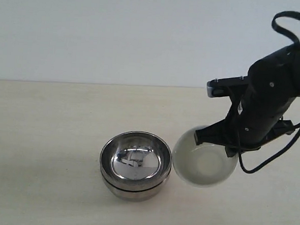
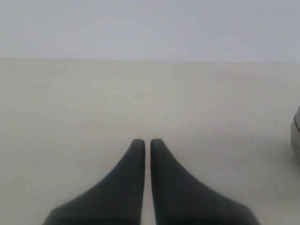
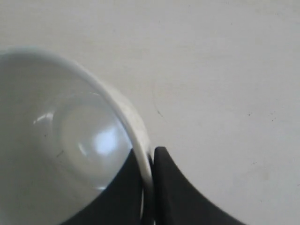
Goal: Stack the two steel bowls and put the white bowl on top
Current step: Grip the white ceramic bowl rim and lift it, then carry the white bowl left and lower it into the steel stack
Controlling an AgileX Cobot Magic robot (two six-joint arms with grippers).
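Well, counting first: I see two steel bowls point(image 1: 135, 165) and one white bowl point(image 1: 204, 164). The steel bowls are nested one inside the other as a single stack, with a thin seam running around the outside where the upper one meets the lower. The upper one's mirror-like inside is open to view and has nothing in it.

That stack stands on a pale cream table point(image 1: 46, 137), plain and matte with a few faint specks. Behind the stack the table ends at a bare, light grey-blue wall point(image 1: 119, 34).

My right gripper point(image 1: 231, 147) is clamped on the white bowl's rim, on the side of the bowl turned away from the stack. My right wrist camera shows one finger inside the bowl and the other outside, with the rim pinched tightly between them. The bowl is tilted, its glossy inside facing up and outward, just to the right of the stack. Its near edge comes very close to the stack's rim, and I cannot tell if they touch or if the bowl's underside is clear of the table.

My left gripper point(image 2: 147, 143) has its jaws drawn together with only a thin slit between the tips, holding nothing. It sits well above bare table to the left of the stack, whose edge just shows beside it.
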